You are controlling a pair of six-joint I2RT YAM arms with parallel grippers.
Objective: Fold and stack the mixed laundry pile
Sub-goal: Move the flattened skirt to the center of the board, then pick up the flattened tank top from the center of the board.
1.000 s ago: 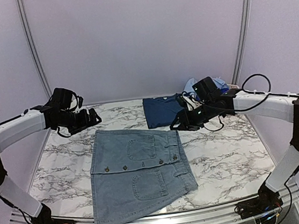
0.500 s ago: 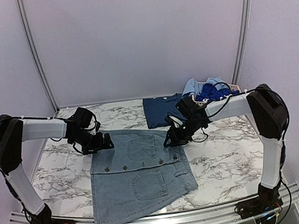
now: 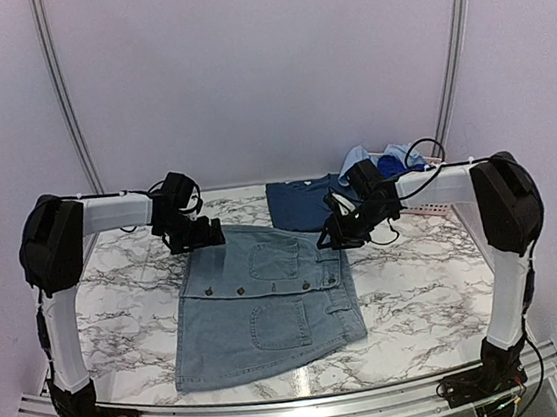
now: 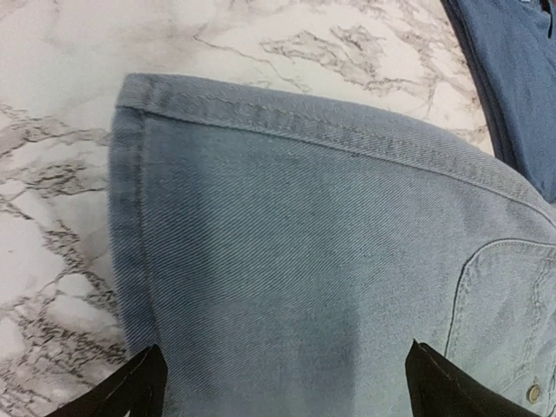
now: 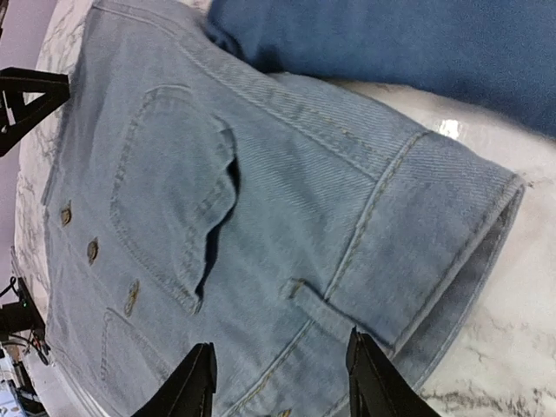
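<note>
A light-blue denim piece with pockets and buttons lies flat in the middle of the marble table. My left gripper is over its far left corner. In the left wrist view that gripper is open wide, with smooth denim under the gap. My right gripper hovers at the denim's far right corner. In the right wrist view it is open, its fingertips straddling a belt loop on the waistband. A dark navy shirt lies folded just behind the denim.
More blue garments are heaped at the back right corner, behind my right arm. Bare marble table shows on both sides of the denim. The navy shirt's edge nearly touches the denim's far edge. White walls enclose the table.
Both arms have swung inward and down onto the denim's far corners. The denim now lies farther back on the table, closer to the navy shirt.
</note>
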